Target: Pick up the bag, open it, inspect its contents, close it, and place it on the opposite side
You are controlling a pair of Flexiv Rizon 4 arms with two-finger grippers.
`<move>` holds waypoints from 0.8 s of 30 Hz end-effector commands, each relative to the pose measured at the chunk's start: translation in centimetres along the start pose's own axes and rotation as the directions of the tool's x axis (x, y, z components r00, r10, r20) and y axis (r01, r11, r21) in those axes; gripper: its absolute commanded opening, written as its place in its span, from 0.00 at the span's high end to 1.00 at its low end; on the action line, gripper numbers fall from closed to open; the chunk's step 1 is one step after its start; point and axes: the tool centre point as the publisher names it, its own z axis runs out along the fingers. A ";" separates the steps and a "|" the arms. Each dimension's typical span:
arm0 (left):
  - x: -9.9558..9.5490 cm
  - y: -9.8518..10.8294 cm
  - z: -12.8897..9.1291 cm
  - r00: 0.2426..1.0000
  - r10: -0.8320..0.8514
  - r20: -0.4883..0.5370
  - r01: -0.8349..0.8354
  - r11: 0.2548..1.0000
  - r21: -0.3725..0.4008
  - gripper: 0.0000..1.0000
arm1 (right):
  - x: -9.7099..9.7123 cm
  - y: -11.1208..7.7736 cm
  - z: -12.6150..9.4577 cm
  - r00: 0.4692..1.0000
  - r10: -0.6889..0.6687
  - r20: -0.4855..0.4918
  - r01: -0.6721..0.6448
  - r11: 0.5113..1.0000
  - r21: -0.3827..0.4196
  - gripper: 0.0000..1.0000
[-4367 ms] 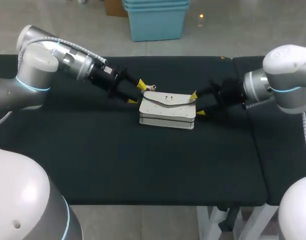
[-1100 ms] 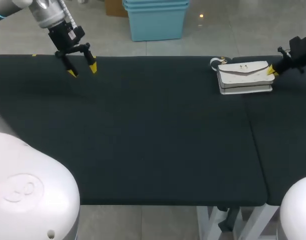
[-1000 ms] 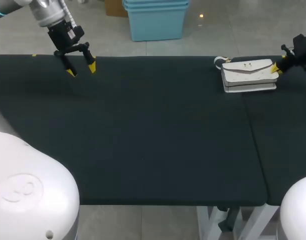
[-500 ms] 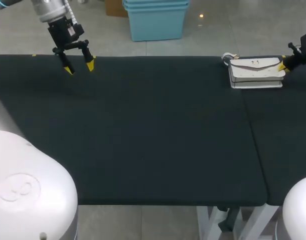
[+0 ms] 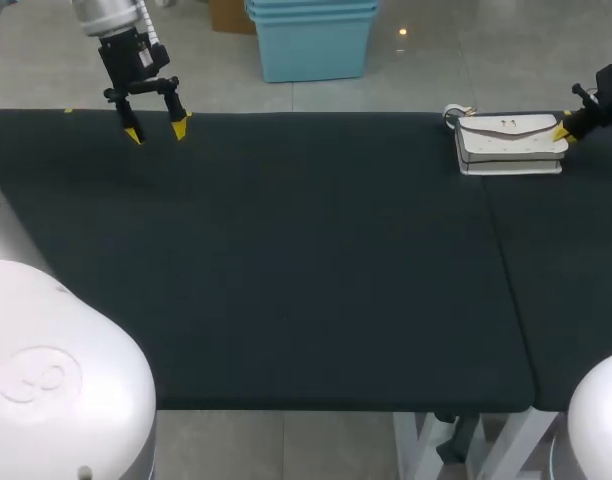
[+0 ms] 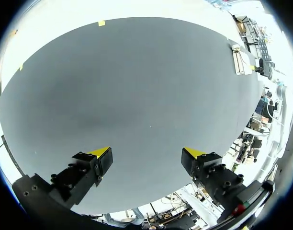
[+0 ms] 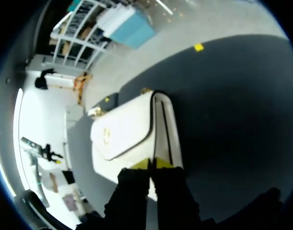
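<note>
A: Head view, where was the bag?
B: White bag point(image 5: 511, 142) sat at the far right edge of the bench point(image 5: 286, 280), flap shut. Right claw point(image 5: 562, 130) was clenched on the bag's right end. Left claw point(image 5: 153, 129) hung over the far left edge, fingers spread, holding nothing.
A: Left wrist?
B: Left claw point(image 6: 146, 154) was released, dark bench point(image 6: 137, 86) under it. Bag point(image 6: 240, 60) was well apart, at the opposite end.
A: Right wrist?
B: Right claw point(image 7: 152, 164) pinched the end of the bag point(image 7: 122, 134), yellow tips nearly together. Bag lay flat on the bench point(image 7: 232, 96), with a clasp point(image 7: 106, 135) on the closed flap.
</note>
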 end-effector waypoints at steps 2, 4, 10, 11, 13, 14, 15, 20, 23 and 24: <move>0.2 0.3 0.1 1.000 0.001 0.005 -0.001 1.000 0.017 0.00 | -0.1 0.6 -0.1 1.000 0.002 -0.002 -0.002 0.999 0.043 0.00; 0.3 0.3 0.2 1.000 0.003 0.004 -0.003 1.000 0.019 0.00 | -0.1 0.6 -0.1 1.000 0.002 -0.002 -0.002 0.999 0.043 0.00; 0.4 0.7 -0.1 1.000 0.009 0.008 -0.010 0.999 0.032 0.00 | 0.0 0.4 -0.5 1.000 0.004 0.009 -0.004 1.000 0.028 0.00; 0.5 0.8 -0.1 1.000 0.010 0.010 -0.010 0.999 0.034 0.00 | 0.2 0.2 -0.9 1.000 -0.001 0.023 0.000 1.000 0.018 0.00; 0.5 0.9 -0.3 1.000 0.013 0.011 -0.013 0.999 0.039 0.00 | 0.6 -0.2 -1.8 0.999 -0.006 0.048 0.006 1.000 -0.006 0.00; 0.5 1.0 -0.3 1.000 0.015 0.013 -0.015 0.999 0.041 0.00 | 0.8 -0.4 -2.2 0.998 -0.004 0.069 0.005 1.000 -0.022 0.00; 0.6 1.0 -0.4 1.000 0.016 0.015 -0.017 0.999 0.042 0.00 | 0.9 -0.5 -2.6 0.996 -0.001 0.086 0.004 0.999 -0.036 0.00; 0.8 1.3 -0.6 0.999 0.020 0.030 -0.022 0.998 0.052 0.00 | 1.5 -1.3 -4.4 0.987 -0.005 0.161 0.019 0.996 -0.088 0.00; 0.8 1.7 -1.0 0.999 0.011 0.050 -0.014 0.998 0.062 0.00 | 2.6 -2.0 -5.5 0.973 -0.019 0.231 0.046 0.993 -0.110 0.00; 0.8 1.8 -1.1 0.998 0.004 0.060 -0.008 0.998 0.067 0.00 | 3.0 -2.2 -5.8 0.967 -0.024 0.252 0.055 0.992 -0.115 0.00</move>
